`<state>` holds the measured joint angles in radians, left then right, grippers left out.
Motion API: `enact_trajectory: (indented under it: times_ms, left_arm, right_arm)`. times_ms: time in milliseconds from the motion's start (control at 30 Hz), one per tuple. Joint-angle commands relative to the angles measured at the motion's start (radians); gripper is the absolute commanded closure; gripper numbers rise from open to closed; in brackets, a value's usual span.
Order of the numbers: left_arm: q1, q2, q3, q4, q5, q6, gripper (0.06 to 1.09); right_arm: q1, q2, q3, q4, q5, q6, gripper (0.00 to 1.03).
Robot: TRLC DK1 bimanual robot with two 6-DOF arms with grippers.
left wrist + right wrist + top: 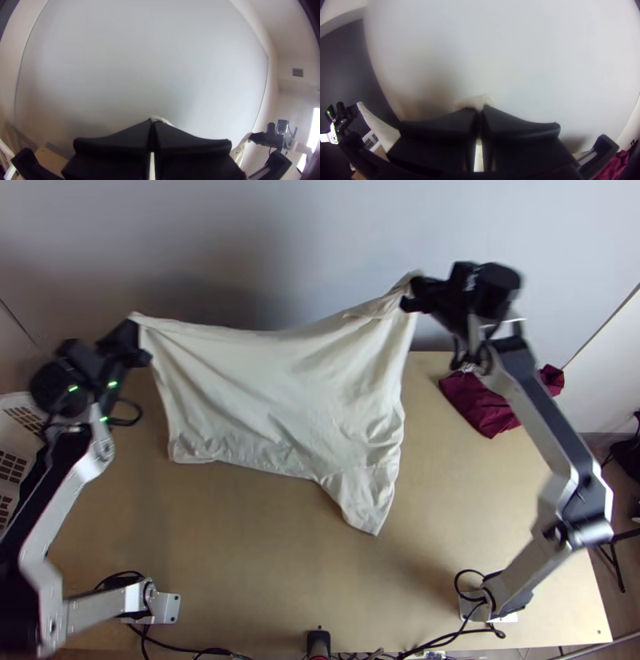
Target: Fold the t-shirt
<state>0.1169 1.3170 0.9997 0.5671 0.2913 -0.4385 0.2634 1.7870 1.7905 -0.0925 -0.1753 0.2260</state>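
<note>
Holds a cream cloth t-shirt spread between the black flat-fingered left hand, clamped on a corner at the top view's upper left, and its right twin, clamped at upper right. Could slip loose if overstretched, or land crooked on the light wooden desk from uneven lowering.

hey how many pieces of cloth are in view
2. The cream t-shirt, held up between the left gripper and the right gripper, and a dark red cloth bunched at the table's far right, partly behind the right arm. More may be hidden.
</note>
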Motion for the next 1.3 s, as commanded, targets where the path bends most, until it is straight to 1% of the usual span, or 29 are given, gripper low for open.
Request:
enact_trajectory:
  times_ms: [0, 133, 200, 267, 333, 400, 500, 600, 667, 767, 800, 867, 1067, 1267]
  left_arm:
    - [-0.023, 0.317, 0.037, 0.168, -0.075, 0.081, 1.05]
    - [-0.017, 0.452, 0.114, 0.171, -0.096, 0.124, 1.05]
    - [-0.013, 0.499, 0.143, 0.171, -0.1, 0.132, 1.05]
    - [-0.014, 0.527, 0.149, 0.171, -0.1, 0.167, 1.05]
    - [-0.02, 0.539, 0.142, 0.169, -0.1, 0.205, 1.05]
    - [-0.023, 0.541, 0.125, 0.162, -0.095, 0.23, 1.05]
    - [-0.023, 0.53, 0.089, 0.146, -0.063, 0.267, 1.05]
    - [-0.02, 0.513, 0.048, 0.134, -0.021, 0.287, 1.05]
    - [-0.022, 0.504, 0.017, 0.117, 0.006, 0.319, 1.05]
    - [-0.026, 0.501, -0.027, 0.105, 0.028, 0.376, 1.05]
    - [-0.026, 0.498, -0.038, 0.097, 0.031, 0.379, 1.05]
    - [-0.025, 0.478, -0.053, 0.06, 0.034, 0.385, 1.05]
    - [-0.019, 0.39, -0.085, -0.157, 0.063, 0.437, 1.05]
    - [0.03, 0.369, -0.118, -0.213, 0.066, 0.457, 1.05]
  right_arm:
    - [-0.016, 0.238, 0.079, 0.119, 0.014, -0.037, 1.0]
    - [-0.024, 0.296, 0.127, 0.112, 0.026, -0.07, 1.0]
    - [-0.024, 0.293, 0.118, 0.096, 0.028, -0.076, 1.0]
    - [-0.021, 0.267, 0.081, 0.082, 0.03, -0.085, 1.0]
    - [-0.003, 0.21, -0.002, 0.082, 0.031, -0.114, 1.0]
    - [0.017, 0.144, -0.094, 0.083, 0.033, -0.12, 1.0]
    - [0.05, 0.037, -0.249, 0.083, 0.04, -0.145, 1.0]
    - [0.068, -0.061, -0.375, 0.077, 0.04, -0.145, 1.0]
    - [0.079, -0.115, -0.45, 0.076, 0.04, -0.139, 1.0]
    - [0.08, -0.159, -0.534, 0.077, 0.04, -0.137, 1.0]
    - [0.077, -0.169, -0.553, 0.076, 0.04, -0.136, 1.0]
    - [0.066, -0.184, -0.577, 0.076, 0.04, -0.126, 1.0]
    - [0.056, -0.235, -0.657, 0.073, 0.039, -0.077, 1.0]
    - [0.086, -0.238, -0.747, 0.079, 0.039, -0.066, 1.0]
